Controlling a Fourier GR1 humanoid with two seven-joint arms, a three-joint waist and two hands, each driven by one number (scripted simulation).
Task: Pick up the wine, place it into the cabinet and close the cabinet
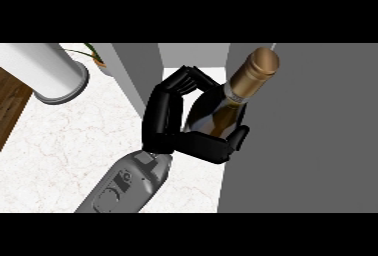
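Head view: we see the left hand (167, 117) wrapped round the dark glass wine bottle with a golden foil neck (251, 75), hard against the broad grey cabinet panel (310, 135).

From the head view, we find the black hand just left of that panel, its fingers (193, 77) curled round the bottle's far side and its thumb (221, 144) closed under the near side, so the bottle's body is largely hidden in the grasp. The bottle's foil top overlaps the panel's left edge and tilts toward the upper right. The grey forearm (129, 185) runs down and left of the panel across the white marbled counter (66, 150). A narrower grey upright board (139, 70) stands left of the panel, beyond the fingers. Well left of the panel we see a white cylinder on a grey round base (40, 67), a small green plant (92, 51) beside it, and a strip of brown wood (11, 105).
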